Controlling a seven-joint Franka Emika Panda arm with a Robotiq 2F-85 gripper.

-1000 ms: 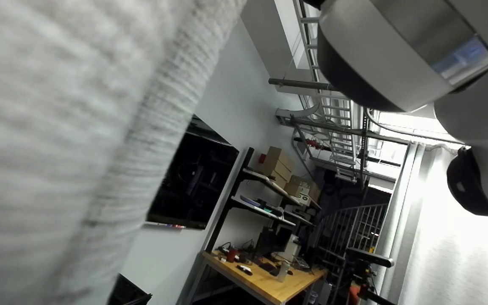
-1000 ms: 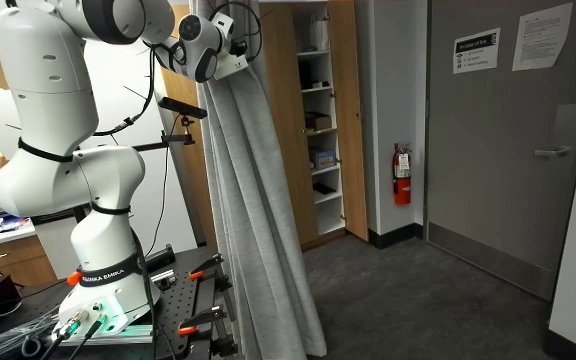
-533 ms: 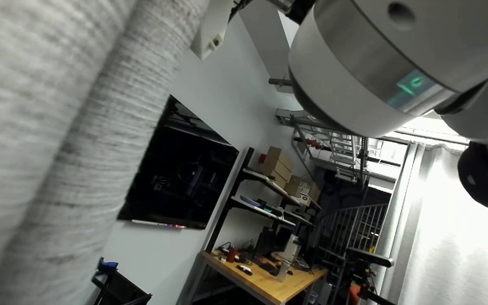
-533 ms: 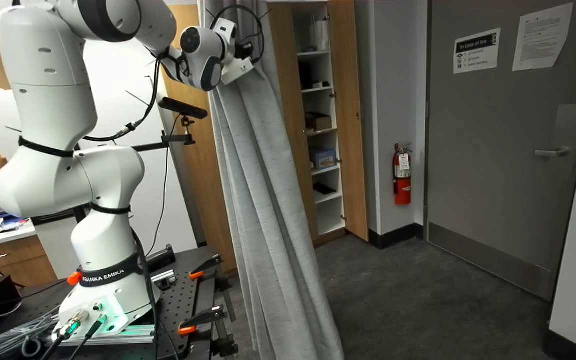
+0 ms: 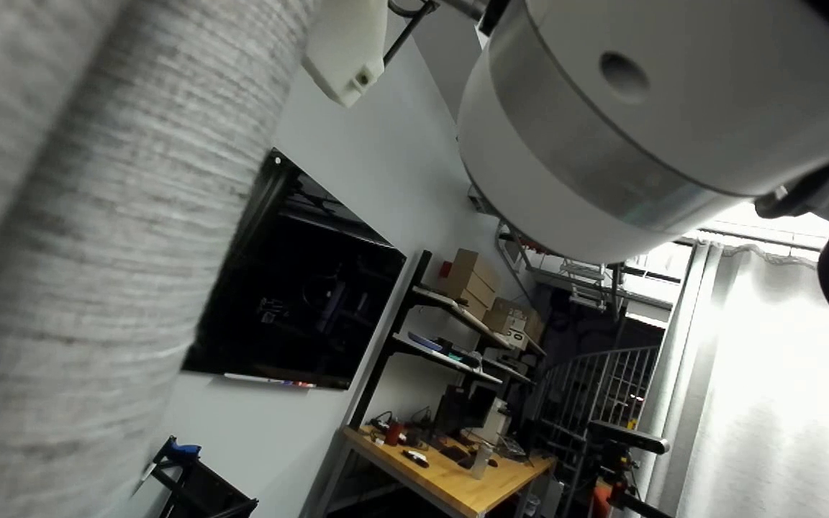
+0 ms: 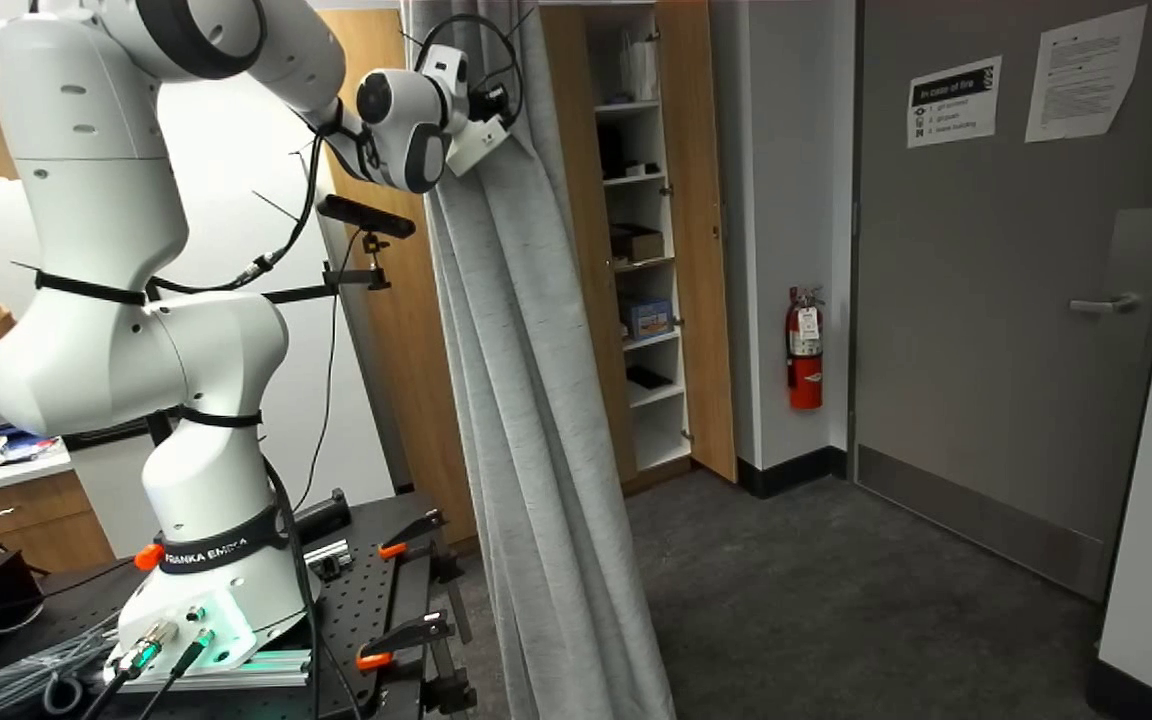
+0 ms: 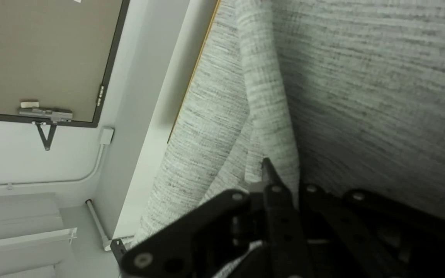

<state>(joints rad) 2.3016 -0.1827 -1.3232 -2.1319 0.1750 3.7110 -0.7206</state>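
Wrist (image 6: 412, 105) and grey curtain (image 6: 533, 380) had shifted since a second before, the wrist lower. I had the jaws closed tight on a fold (image 7: 269, 104) of that curtain, which hung partly in front of a wooden cabinet (image 6: 701, 245).

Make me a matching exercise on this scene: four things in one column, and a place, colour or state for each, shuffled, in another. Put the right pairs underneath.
Things
1. curtain
2. fingers
3. fire extinguisher
4. blue box

Places, colours, states
A. closed on a fold of fabric
B. inside the open cabinet
C. light grey, hanging in long folds
D. mostly red, by the wall near the grey door

Right pairs
1-C
2-A
3-D
4-B
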